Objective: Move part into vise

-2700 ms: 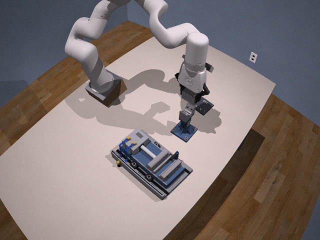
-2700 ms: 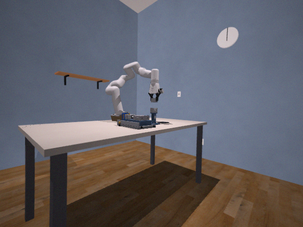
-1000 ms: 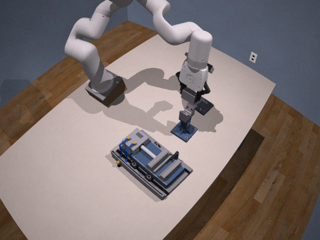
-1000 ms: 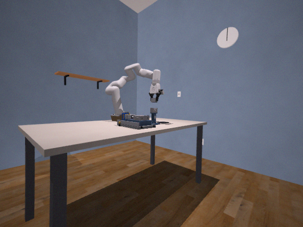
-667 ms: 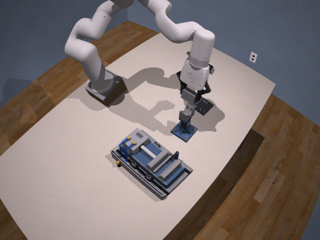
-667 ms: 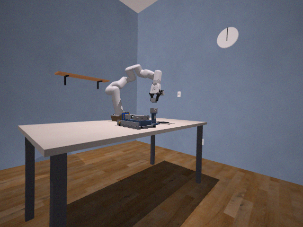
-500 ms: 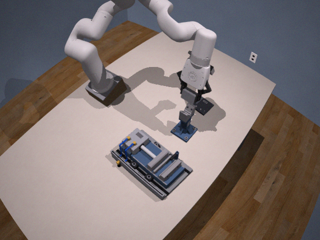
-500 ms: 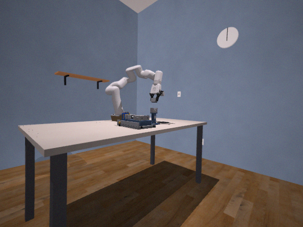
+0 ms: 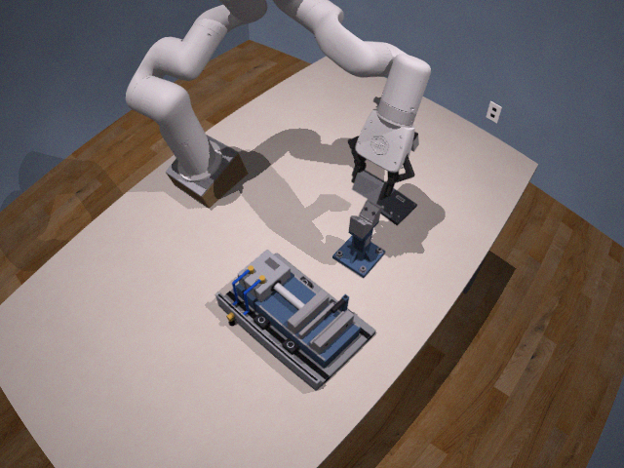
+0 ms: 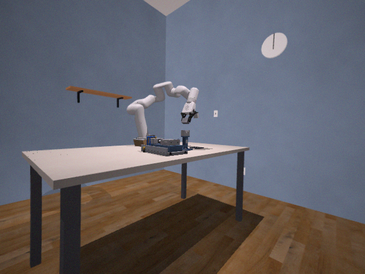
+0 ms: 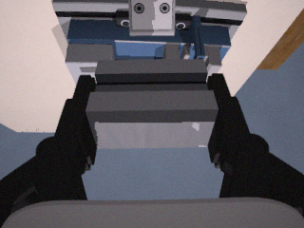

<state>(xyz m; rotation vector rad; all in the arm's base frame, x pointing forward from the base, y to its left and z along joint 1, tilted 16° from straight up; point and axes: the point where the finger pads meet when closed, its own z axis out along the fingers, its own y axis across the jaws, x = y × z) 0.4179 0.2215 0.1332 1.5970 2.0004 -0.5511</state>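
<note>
My gripper (image 9: 375,182) is shut on the part (image 9: 366,185), a grey block, and holds it tilted in the air above the V-block (image 9: 363,223). In the wrist view the part (image 11: 152,98) spans the space between the two black fingers, with a dark groove along its upper face. The V-block (image 11: 152,8) shows beyond it, and the vise (image 11: 148,37) lies farther off. The vise (image 9: 297,317) stands open near the table's front, with its two grey jaws, the white cylinder rod (image 9: 288,295) and the short work stop (image 9: 344,300). The dark infeed plate (image 9: 400,205) lies behind the V-block, with nothing on it.
The arm's base (image 9: 206,175) sits at the back left of the table. The V-block's blue foot (image 9: 357,260) is bolted down between the plate and the vise. The table's right edge runs well to the right of the infeed plate.
</note>
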